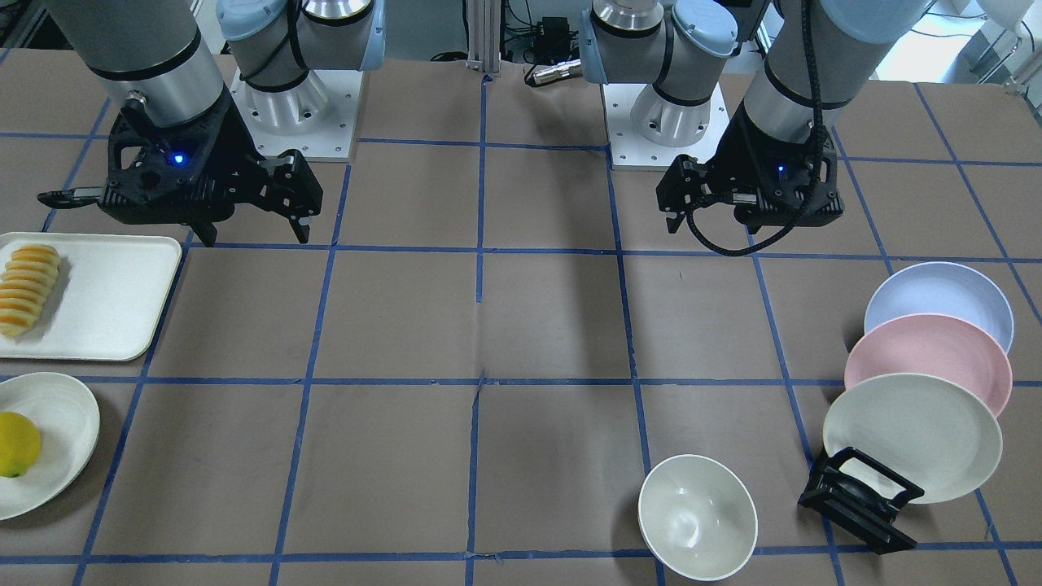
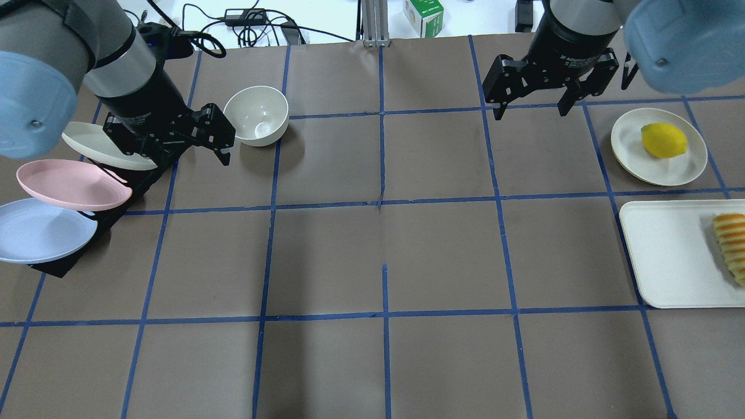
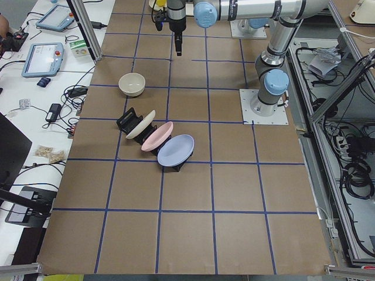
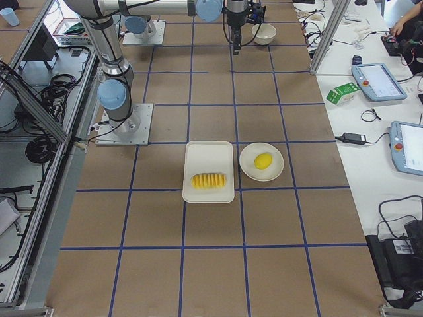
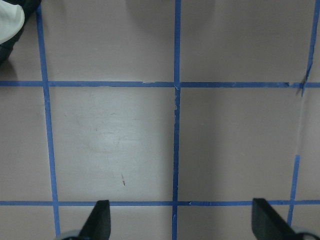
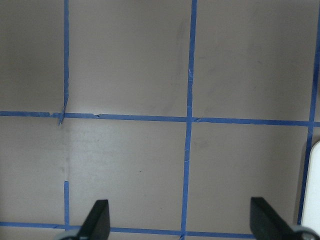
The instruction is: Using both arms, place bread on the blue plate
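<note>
I see the brown paper-covered table with a blue tape grid [image 2: 384, 262]; a wide stretch of it separates both ends. At the robot's right end lies a white rectangular tray [image 1: 114, 301]. At its left end, the pale blue round plate [image 1: 936, 301] leans in a black rack [image 1: 863, 505], on the side nearest the base. The ridged yellow bread loaf [image 1: 28, 289] lies at the tray's outer end, its long axis across the tray's short side. The left gripper [image 5: 182, 220] and the right gripper [image 6: 181, 220] hover, fingers spread and empty.
</note>
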{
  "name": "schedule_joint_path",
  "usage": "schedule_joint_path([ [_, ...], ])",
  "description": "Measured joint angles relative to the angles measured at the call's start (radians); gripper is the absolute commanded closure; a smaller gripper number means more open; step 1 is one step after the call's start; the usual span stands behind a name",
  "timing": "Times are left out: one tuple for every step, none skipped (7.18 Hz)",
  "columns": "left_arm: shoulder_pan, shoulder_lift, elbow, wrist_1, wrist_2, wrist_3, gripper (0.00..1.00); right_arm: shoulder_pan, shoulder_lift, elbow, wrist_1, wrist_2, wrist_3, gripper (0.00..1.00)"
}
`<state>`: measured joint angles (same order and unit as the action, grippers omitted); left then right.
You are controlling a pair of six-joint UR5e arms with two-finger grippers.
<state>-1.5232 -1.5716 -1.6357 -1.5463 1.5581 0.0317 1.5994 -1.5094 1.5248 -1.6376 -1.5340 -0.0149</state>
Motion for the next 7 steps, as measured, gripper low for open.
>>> schedule_joint_path([
  [0.0,0.0,-0.001,0.003,0.002,0.003,0.0,-0.001,0.0,0.0,0.001,0.0,-0.001,0.0],
  [0.0,-0.001,-0.001,0.005,0.002,0.007,0.0,-0.001,-0.002,0.007,-0.001,-0.001,-0.002,0.0],
  [0.001,-0.003,-0.002,0.007,0.002,0.009,0.0,-0.003,-0.005,0.024,-0.008,-0.004,-0.004,0.0],
  [0.001,-0.005,-0.002,0.007,0.004,0.009,0.0,-0.005,-0.011,0.041,-0.014,-0.008,-0.005,0.0],
  [0.002,-0.006,-0.003,0.006,0.005,0.011,0.0,-0.007,-0.017,0.05,-0.017,-0.01,-0.006,0.0],
  [0.004,-0.008,-0.004,0.007,0.004,0.012,0.0,-0.008,-0.02,0.053,-0.019,-0.01,-0.007,0.0],
  [0.018,-0.011,-0.004,0.005,0.001,0.013,0.0,-0.009,-0.021,0.055,-0.019,-0.007,-0.007,0.0],
])
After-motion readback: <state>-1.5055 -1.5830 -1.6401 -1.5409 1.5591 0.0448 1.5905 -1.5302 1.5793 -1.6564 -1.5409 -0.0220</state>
